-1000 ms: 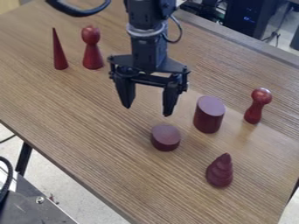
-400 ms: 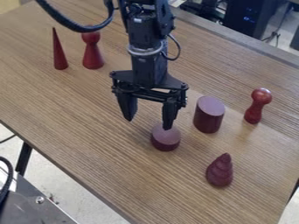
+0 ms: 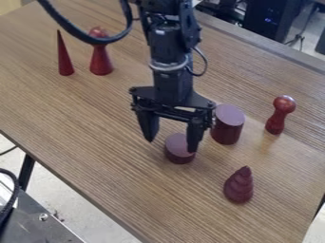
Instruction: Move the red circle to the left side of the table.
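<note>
The black gripper [image 3: 171,146] hangs over the middle of the table, open, its two fingers spread apart. Just below and between them is the short, round, dark red disc [image 3: 178,151]. The right fingertip overlaps the disc's right edge in the view, while the left fingertip is off to its upper left. Whether either finger touches the disc, I cannot tell. The wooden table [image 3: 89,128] has its left part to the left of the gripper.
A taller dark red cylinder [image 3: 227,125] stands close to the right finger. Farther right is a knobbed red peg [image 3: 278,114], with a ridged cone [image 3: 239,186] at lower right. A slim red cone [image 3: 64,57] and a red pawn [image 3: 100,59] stand at upper left.
The gripper has come down and shifted to the right, so its fingers are now lower, around the disc in the view. The red pieces have stayed where they were.
</note>
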